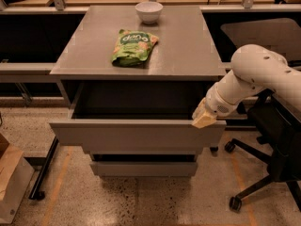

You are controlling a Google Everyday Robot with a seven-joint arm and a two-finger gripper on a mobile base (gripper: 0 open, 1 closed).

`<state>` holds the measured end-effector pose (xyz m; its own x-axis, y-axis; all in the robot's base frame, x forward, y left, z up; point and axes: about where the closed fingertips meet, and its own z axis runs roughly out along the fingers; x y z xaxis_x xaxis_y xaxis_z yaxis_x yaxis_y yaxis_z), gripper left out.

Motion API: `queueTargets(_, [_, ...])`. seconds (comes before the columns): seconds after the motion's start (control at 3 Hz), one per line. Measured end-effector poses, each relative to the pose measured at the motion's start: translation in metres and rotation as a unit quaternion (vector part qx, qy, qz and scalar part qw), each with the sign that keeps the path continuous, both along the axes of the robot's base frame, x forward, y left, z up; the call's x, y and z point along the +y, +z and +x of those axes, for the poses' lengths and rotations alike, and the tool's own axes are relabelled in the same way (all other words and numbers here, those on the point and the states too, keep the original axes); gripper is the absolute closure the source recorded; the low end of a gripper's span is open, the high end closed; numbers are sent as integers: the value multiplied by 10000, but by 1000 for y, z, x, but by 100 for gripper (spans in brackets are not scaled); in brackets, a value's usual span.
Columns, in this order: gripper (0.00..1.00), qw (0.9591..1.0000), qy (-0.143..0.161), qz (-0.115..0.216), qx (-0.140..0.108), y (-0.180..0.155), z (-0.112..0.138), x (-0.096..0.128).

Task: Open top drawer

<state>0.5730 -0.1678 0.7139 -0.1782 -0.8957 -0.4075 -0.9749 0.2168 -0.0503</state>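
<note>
speckled flooring (141, 201) is spreading beneath everything, with faint orange lines running across it. at the far left a brown cardboard box (8, 182) is standing on the floor, and just beside it a black wheeled frame leg (43, 166) is slanting up toward the grey cabinet (188, 51). on the cabinet's flat top a green snack bag (134, 46) is lying left of centre. a white bowl (149, 11) is sitting behind it near the back edge, apart from the bag. below that surface the top drawer (136, 135) is standing pulled well out toward the camera. its plain grey front is jutting past the lower drawer fronts (143, 168), which are sitting further back underneath. its interior is lying in deep shadow.

at the right end of the drawer front's upper edge the gripper (203, 119) is pressing against the drawer, its cream-coloured tip touching the rim. whether it is open or closed cannot be told from this angle. the thick white arm (256, 76) is reaching down to it from the right side of the scene. a black office chair (277, 149) is standing under and behind the arm, with its wheeled base spreading over the floor at the lower right.
</note>
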Motion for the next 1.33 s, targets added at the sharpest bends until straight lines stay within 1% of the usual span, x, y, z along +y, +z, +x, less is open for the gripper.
queueTargets(0.33, [38,9998,117,-174,50,6,0,7])
queueTargets(0.67, [14,9992,73,-219,330,9,-12,6])
queueTargets(1.0, [0,9947,-119,-96,1018,2,-42,-3])
queueTargets(1.33, [0,9932,-203,-20,1145,-7,-45,-6])
